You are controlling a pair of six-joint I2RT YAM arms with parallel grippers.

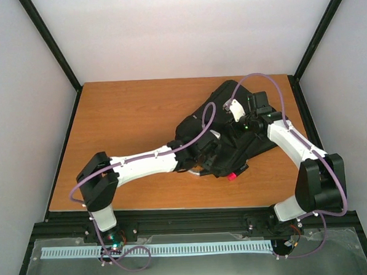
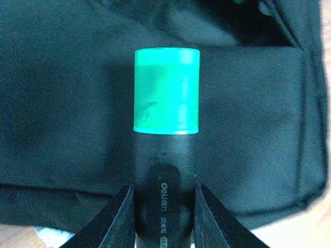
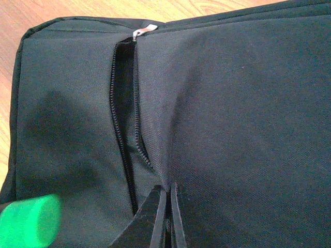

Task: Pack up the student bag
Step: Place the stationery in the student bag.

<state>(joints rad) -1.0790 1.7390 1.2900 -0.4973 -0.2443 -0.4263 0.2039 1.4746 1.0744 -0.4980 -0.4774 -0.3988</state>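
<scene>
Left fingers (image 2: 116, 222) are clamped on the black barrel of a highlighter (image 2: 165, 129), one each side, w/ the green cap sticking out ahead over black fabric. Right fingers (image 3: 155, 212) are pressed together, no gap, tips at the edge of the zip opening (image 3: 123, 113). Creases run into the tips, so they look pinched on a fold of the student bag (image 3: 248, 103), prob. to hold the slot apart.

Progress: early-to-mid, by my read. The zip is part open, a narrow dark slit, w/ the zip pull (image 3: 142, 32) at its far end. In the right wrist view the green cap sits beside the near end of the slit, outside it, so the highlighter isn't in yet. Left to do: get it through the slot, let go, then any other items and prob. zip up. Can't tell what's already inside. A small red item (image 1: 232, 176) shows at the bag's near edge; unclear what it is.

The bag lies flat on the counter (image 1: 134, 128), right of centre.

Pose: left arm (image 1: 142, 163) has its elbow raised near its base and its forearm stretched low, rightward to the bag's near-left side. Right arm (image 1: 288, 138) bends at the near right, forearm angling up-left, wrist tipped down onto the bag's far part.
</scene>
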